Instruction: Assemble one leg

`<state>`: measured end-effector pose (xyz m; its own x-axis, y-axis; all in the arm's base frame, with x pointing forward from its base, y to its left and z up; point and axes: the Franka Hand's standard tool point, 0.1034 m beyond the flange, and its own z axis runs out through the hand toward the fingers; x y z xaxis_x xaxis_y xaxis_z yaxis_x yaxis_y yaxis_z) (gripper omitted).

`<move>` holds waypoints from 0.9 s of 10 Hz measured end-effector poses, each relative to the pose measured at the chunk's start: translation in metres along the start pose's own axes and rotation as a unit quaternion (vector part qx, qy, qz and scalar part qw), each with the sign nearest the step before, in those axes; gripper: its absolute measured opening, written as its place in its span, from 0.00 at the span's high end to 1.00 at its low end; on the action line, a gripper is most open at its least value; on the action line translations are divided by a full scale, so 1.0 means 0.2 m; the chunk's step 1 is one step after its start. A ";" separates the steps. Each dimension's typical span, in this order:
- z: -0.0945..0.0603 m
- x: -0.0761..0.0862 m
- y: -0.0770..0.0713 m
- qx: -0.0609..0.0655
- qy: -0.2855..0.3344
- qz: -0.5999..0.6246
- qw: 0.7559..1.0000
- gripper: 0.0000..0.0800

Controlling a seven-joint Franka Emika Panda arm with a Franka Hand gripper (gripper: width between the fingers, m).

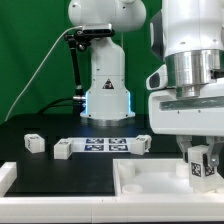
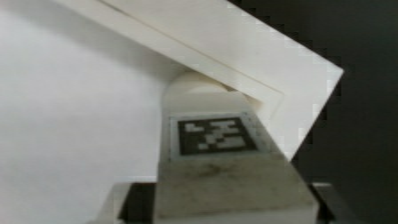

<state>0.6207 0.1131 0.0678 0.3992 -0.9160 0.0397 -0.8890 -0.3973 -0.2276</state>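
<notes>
My gripper (image 1: pixel 200 172) is at the exterior view's right, shut on a white leg (image 1: pixel 199 163) with a black-and-white tag on its face. It holds the leg upright over the near right corner of the white tray-like tabletop (image 1: pixel 140 182). In the wrist view the leg (image 2: pixel 217 140) fills the middle between the dark fingers (image 2: pixel 135 202) of my gripper (image 2: pixel 217 206). Its far end sits in the tabletop's inner corner (image 2: pixel 267 95); whether it touches there I cannot tell. Three more legs lie on the black table: one (image 1: pixel 35 143), another (image 1: pixel 64 149), a third (image 1: pixel 140 143).
The marker board (image 1: pixel 105 145) lies flat between the loose legs. The robot's white base (image 1: pixel 106 80) stands behind it with a black cable at its left. A white strip (image 1: pixel 4 180) lies at the exterior view's front left.
</notes>
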 end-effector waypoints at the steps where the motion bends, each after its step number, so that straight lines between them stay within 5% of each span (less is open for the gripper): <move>1: 0.00 -0.01 0.00 -0.002 0.002 0.045 0.999 0.63; 7: 0.00 -0.01 0.01 0.000 -0.009 0.183 0.983 0.56; 9: 0.00 -0.01 0.01 0.001 -0.009 0.158 0.987 0.23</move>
<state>0.6186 0.1139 0.0672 0.1062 -0.9930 -0.0511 -0.9694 -0.0919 -0.2275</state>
